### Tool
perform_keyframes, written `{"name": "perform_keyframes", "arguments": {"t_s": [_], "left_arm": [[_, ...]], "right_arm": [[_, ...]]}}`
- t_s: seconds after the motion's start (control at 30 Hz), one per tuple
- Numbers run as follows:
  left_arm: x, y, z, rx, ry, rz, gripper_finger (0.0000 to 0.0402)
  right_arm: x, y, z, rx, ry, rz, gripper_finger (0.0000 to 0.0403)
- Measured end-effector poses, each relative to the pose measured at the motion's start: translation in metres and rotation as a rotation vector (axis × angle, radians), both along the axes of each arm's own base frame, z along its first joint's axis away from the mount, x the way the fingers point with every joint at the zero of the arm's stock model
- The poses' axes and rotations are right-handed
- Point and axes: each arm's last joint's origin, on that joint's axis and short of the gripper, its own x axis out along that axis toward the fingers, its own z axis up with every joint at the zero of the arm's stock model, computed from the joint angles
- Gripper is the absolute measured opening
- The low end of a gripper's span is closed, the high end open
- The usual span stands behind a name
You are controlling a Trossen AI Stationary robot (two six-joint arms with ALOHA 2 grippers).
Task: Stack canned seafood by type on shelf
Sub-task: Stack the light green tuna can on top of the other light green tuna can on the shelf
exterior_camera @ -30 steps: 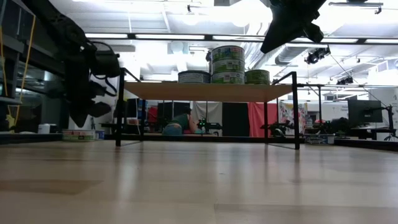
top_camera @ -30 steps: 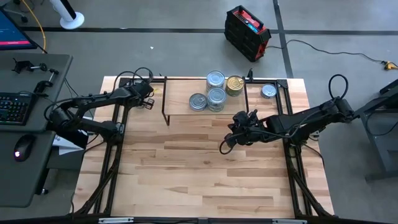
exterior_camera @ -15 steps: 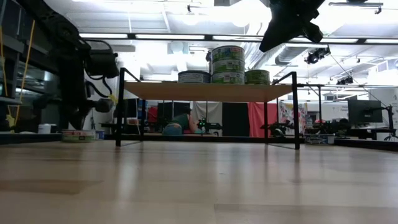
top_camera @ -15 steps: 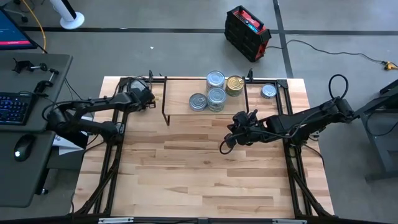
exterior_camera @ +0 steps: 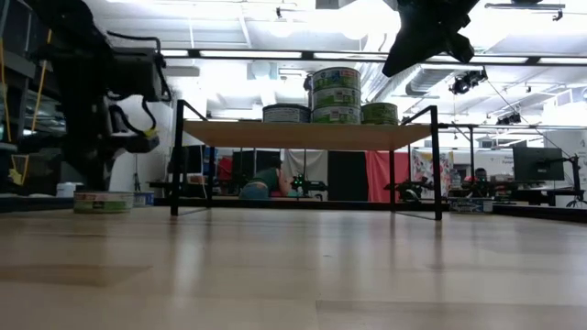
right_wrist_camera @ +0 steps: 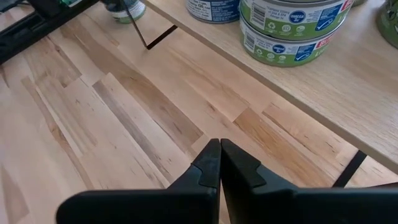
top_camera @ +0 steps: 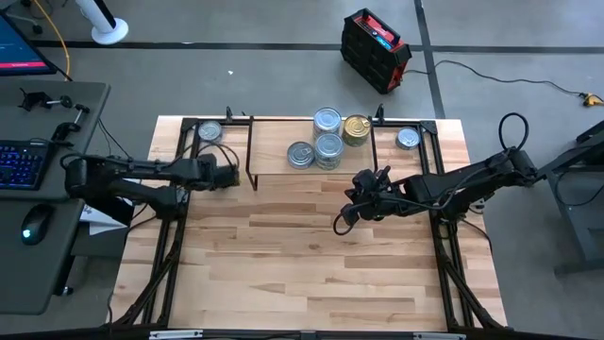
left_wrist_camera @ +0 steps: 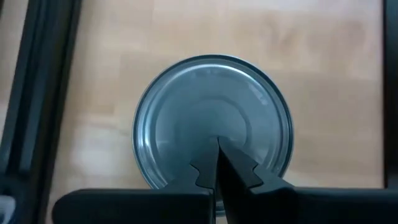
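Over on the left, the left hand (left_wrist_camera: 217, 163) presses down on a silver-lidded tin (top_camera: 209, 131) and drags it over the desk (top_camera: 302, 255) toward the front, outside the shelf's leg, and its two fingers are pressed tight together with nothing between them. The low view shows that same tin (exterior_camera: 103, 202) flat on the wood with the arm reaching down to it. Centre stage, the shelf (top_camera: 283, 165) carries the rest of the collection: a silver tin (top_camera: 300, 153) at the front, a stack of green-labelled tins (top_camera: 328, 146) just beside it, another silver tin (top_camera: 327, 120) behind, and the gold tin (top_camera: 356, 127) next to that one. From desk level the stack (exterior_camera: 336, 94) stands tallest on the board, a lower tin on either side of it. One more silver tin (top_camera: 408, 138) lies on the desk past the shelf's right legs, well apart from the group. The right hand (top_camera: 347, 215) is up in the air in front of the shelf's right half, fingers closed flat against each other and empty, the near shelf edge and the green-labelled stack (right_wrist_camera: 292, 28) in its wrist view.
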Motion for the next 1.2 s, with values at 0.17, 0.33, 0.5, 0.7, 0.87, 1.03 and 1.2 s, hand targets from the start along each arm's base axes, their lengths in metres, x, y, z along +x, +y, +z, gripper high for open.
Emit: {"name": "perform_keyframes", "arguments": {"t_s": [0.17,0.33,0.5,0.7,0.87,1.03,1.2], "left_arm": [[0.005,-0.024,0.000,-0.006,-0.036,-0.046,0.0000],[0.014,-0.054,0.006,-0.071,-0.110,-0.135,0.0000],[0.022,-0.091,0.018,-0.197,-0.170,-0.311,0.0000],[0.022,-0.143,0.021,-0.289,-0.309,-0.557,0.0000],[0.028,-0.174,0.011,-0.270,-0.369,-0.758,0.0000],[0.054,-0.182,0.000,-0.206,-0.447,-0.962,0.0000],[0.089,-0.169,-0.011,-0.072,-0.503,-1.117,0.0000]], "right_arm": [[0.000,0.000,0.000,-0.001,0.001,0.002,0.0000],[0.000,0.000,0.000,-0.012,0.009,0.015,0.0000],[0.000,0.000,0.000,-0.014,0.016,0.030,0.0000],[0.000,0.002,-0.001,0.035,0.028,0.067,0.0000],[0.000,0.008,-0.001,0.120,0.039,0.146,0.0000],[0.001,0.026,0.002,0.230,0.005,0.284,0.0000],[0.000,0.050,0.007,0.303,-0.073,0.368,0.0000]]}}
